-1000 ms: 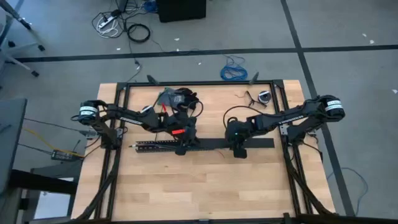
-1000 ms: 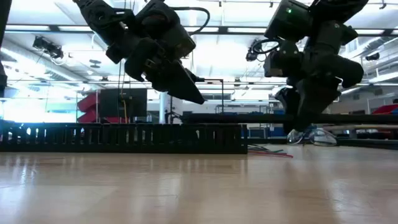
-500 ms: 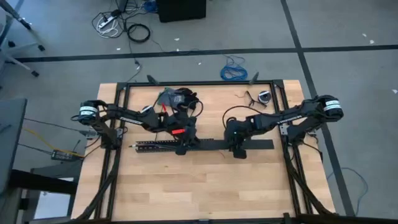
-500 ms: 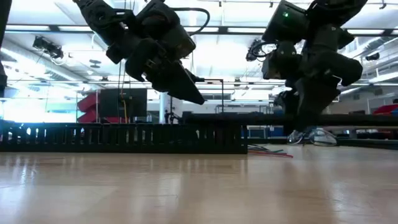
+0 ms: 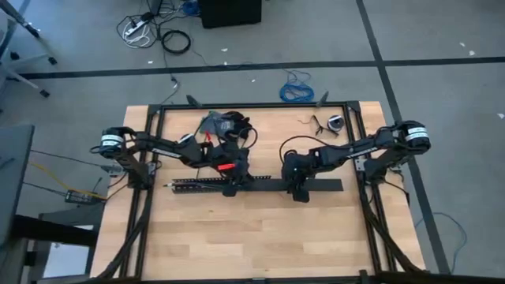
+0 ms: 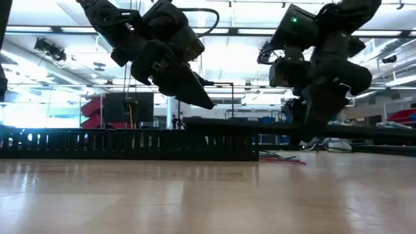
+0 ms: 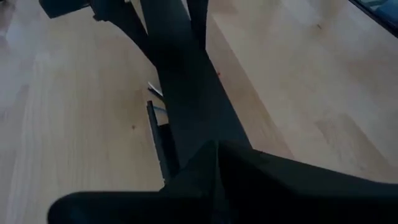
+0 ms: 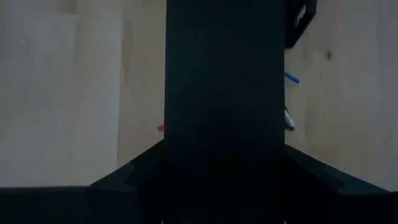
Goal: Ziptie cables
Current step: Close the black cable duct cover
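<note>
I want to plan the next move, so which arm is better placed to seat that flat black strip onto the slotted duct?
Right. The right gripper is holding the flat strip; the left gripper sits at the slotted duct.

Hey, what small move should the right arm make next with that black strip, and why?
Probably ease the right end effector down toward the table: it grips the black strip, which hangs level above it, with the thin cables lying loose beneath. The left end effector hovers over the slotted channel.

A blue coiled cable (image 5: 297,87) lies on the grey floor (image 5: 442,110) above the wooden table (image 5: 252,237), with a black box (image 5: 230,12) at top centre.
</note>
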`<control>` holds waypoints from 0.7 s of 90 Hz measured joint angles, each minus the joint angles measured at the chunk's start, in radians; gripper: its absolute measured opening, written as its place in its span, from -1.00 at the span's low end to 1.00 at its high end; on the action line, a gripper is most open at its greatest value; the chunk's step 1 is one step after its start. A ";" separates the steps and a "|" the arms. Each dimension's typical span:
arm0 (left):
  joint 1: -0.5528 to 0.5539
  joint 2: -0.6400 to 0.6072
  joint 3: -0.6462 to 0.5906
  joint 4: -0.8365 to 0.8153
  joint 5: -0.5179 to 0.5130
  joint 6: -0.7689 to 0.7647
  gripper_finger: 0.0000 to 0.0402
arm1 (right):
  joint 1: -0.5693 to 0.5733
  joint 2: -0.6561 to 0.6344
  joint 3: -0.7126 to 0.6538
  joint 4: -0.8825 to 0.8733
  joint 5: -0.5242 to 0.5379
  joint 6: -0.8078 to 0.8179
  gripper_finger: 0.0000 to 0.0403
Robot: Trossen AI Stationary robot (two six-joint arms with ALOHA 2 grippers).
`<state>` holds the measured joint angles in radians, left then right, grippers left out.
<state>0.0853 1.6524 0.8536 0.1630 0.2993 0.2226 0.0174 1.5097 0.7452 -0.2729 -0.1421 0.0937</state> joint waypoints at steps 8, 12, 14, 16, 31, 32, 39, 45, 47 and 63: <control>0.000 0.000 0.000 0.000 0.000 0.000 -0.94 | 0.000 0.000 0.007 0.000 0.014 0.000 0.14; 0.000 0.000 0.000 -0.002 0.000 0.000 -0.94 | 0.000 -0.002 0.009 -0.001 0.030 0.000 0.14; 0.000 0.000 0.000 -0.001 0.000 0.000 -0.94 | 0.000 -0.002 0.009 -0.003 0.042 -0.002 0.14; 0.000 0.000 0.000 -0.001 0.000 0.000 -0.94 | 0.000 -0.002 0.009 -0.007 0.057 -0.004 0.14; 0.000 0.000 0.000 -0.001 0.000 0.000 -0.94 | -0.003 -0.002 0.009 -0.006 0.098 -0.010 0.14; 0.000 0.000 0.000 -0.001 0.000 0.000 -0.94 | -0.004 -0.002 0.009 -0.006 0.098 -0.010 0.14; 0.000 0.000 0.000 -0.001 0.000 0.000 -0.94 | -0.005 -0.002 0.009 -0.004 0.097 -0.010 0.14; 0.000 0.000 0.000 -0.001 0.000 0.000 -0.94 | -0.005 -0.010 0.015 -0.012 0.097 -0.010 0.14; 0.000 0.000 0.000 -0.001 0.000 0.000 -0.94 | -0.005 -0.014 0.021 -0.016 0.097 -0.010 0.14; 0.000 0.000 0.000 0.002 0.000 0.000 -0.94 | -0.004 -0.045 0.069 -0.071 0.103 -0.035 0.14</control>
<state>0.0853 1.6527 0.8536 0.1646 0.2996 0.2230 0.0130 1.4651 0.8137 -0.3441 -0.0388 0.0583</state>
